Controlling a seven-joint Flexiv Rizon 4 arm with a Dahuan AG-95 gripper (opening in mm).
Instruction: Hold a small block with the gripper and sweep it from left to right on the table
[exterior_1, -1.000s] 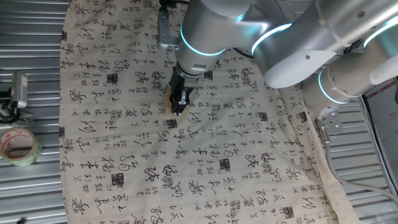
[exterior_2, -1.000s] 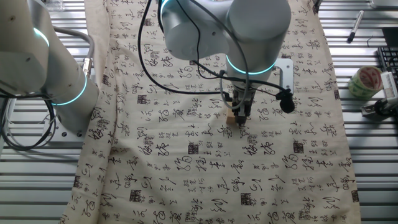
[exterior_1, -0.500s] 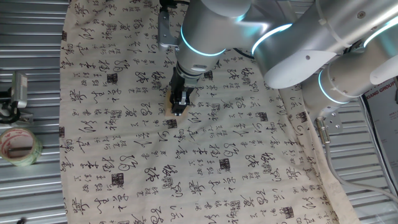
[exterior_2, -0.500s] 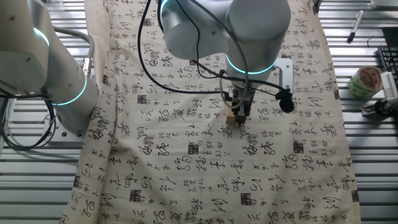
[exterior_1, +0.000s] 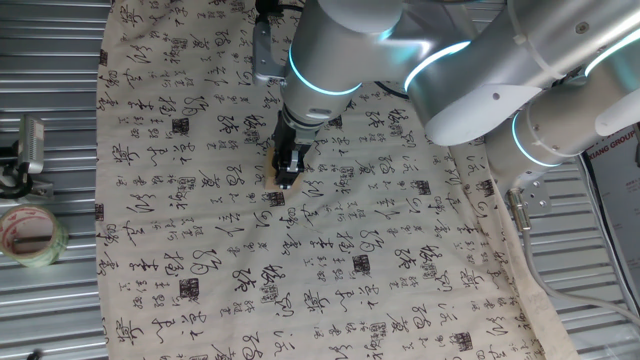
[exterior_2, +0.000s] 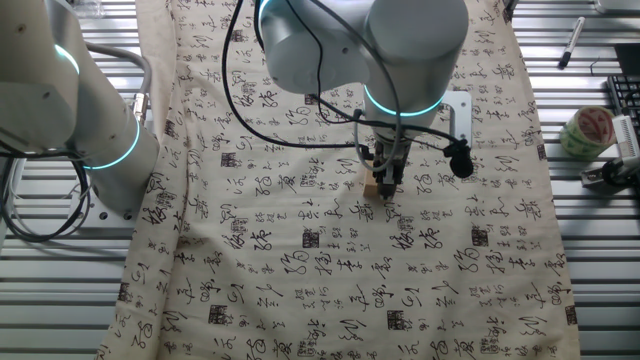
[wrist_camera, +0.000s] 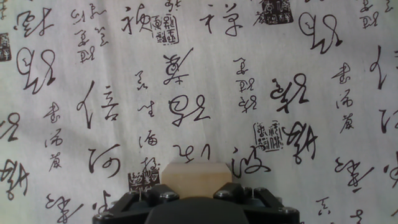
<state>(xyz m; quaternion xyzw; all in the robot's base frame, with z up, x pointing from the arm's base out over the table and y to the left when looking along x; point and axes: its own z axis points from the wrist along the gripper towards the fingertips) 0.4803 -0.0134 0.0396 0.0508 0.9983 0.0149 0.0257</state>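
The small block (wrist_camera: 196, 178) is a pale tan cube resting on the calligraphy cloth, held between the black fingers at the bottom of the hand view. My gripper (exterior_1: 288, 178) points straight down from the silver-grey arm with cyan rings and is shut on the block (exterior_1: 284, 183). From the other fixed view the gripper (exterior_2: 383, 184) stands over the cloth's upper middle, with the block (exterior_2: 372, 189) showing tan at the fingertips. The table (exterior_1: 50, 120) is ribbed grey metal under the beige cloth (exterior_1: 340, 270).
A roll of tape (exterior_1: 30, 235) lies on the bare metal at the left, also seen as a roll (exterior_2: 586, 132) at the right of the other fixed view. A clamp-like fixture (exterior_1: 22, 155) sits near it. A marker (exterior_2: 571, 42) lies beyond the cloth. The arm's base (exterior_2: 105, 150) stands at the cloth's edge.
The gripper with the block has crept a few pixels across the cloth; otherwise nothing differs.
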